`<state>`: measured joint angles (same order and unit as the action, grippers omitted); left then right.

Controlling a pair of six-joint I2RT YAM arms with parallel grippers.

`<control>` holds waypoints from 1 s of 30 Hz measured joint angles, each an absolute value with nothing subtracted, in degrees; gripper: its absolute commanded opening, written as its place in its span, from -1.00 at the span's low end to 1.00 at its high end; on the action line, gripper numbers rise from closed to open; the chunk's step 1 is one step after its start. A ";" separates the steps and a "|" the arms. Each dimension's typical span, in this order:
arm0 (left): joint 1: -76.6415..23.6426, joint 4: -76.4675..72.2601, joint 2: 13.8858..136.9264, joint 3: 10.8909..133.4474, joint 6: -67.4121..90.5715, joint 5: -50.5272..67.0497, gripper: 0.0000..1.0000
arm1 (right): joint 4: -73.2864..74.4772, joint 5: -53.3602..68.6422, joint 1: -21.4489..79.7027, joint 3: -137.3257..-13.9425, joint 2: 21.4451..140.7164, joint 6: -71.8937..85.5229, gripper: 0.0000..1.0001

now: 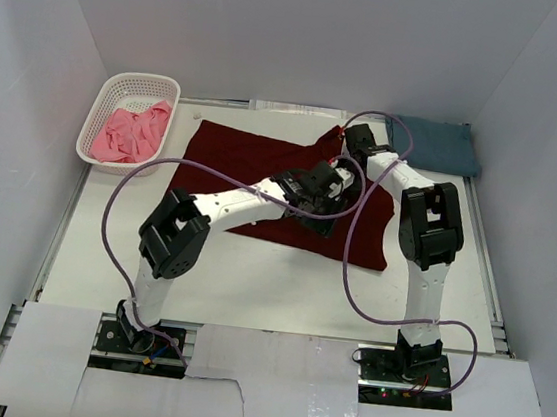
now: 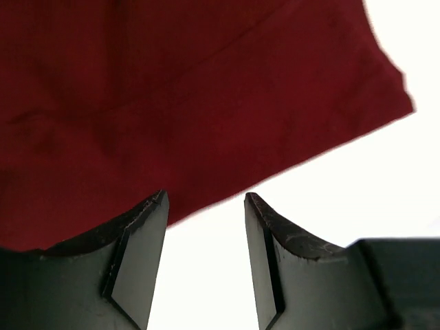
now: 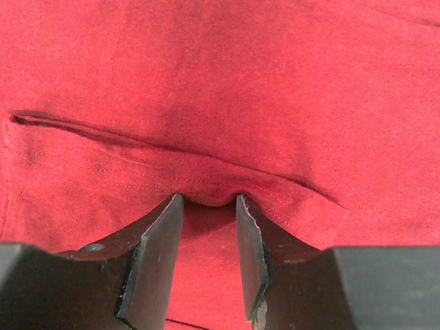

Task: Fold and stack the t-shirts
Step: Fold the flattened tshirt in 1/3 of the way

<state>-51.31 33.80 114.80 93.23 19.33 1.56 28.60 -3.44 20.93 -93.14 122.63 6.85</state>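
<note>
Step in hand: first fold of maroon t-shirt (image 1: 249,155), grasp phase. The shirt lies spread under both tools, mostly flat, on the table (image 1: 250,286).

Left gripper (image 2: 205,198): jaws wide, nothing between them. The shirt's edge runs diagonally just past its fingertips, with cloth ahead and to the tool's left and bare table below and to its right. It looks not yet engaged.

Right gripper (image 3: 210,199): jaws about half apart and down on the cloth. A stitched hem dips and puckers right between the tips, and maroon cloth fills everything ahead of the tool. Whether it really pinches the hem or just presses on it cannot be told.

In the top view the right tool sits at the shirt's far corner. The left tool is close beside it, more over the shirt's middle.

Slate-blue t-shirt (image 1: 437,144) lies folded just beyond and outboard of the right tool. Pink t-shirt (image 1: 131,131) is crumpled in the basket (image 1: 137,79), well away from both tools on the left gripper's side.

Next move, as a judgement: the left tool needs to close on that edge and the right to get a firm pinch on the hem. Then both should lift together and carry the edge across. An uneven lift risks dragging or bunching the cloth.
</note>
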 measured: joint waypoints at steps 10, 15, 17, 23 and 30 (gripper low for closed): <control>-54.30 24.71 119.46 85.76 21.12 -1.43 0.18 | 28.64 -2.35 21.10 -94.35 123.55 6.83 -0.14; -54.52 20.05 118.10 82.28 22.37 -3.01 0.18 | 28.69 -0.86 20.69 -95.53 124.36 6.83 -0.14; -54.61 18.57 117.62 81.10 22.83 -3.55 0.18 | 28.80 -0.14 20.56 -96.12 124.77 6.83 -0.14; -54.72 13.98 115.92 77.36 24.14 -4.45 0.18 | 28.82 1.17 19.97 -96.99 125.38 6.87 -0.14; -55.29 10.52 115.48 75.16 25.41 -5.45 0.18 | 29.17 2.83 19.51 -98.87 126.69 6.87 -0.14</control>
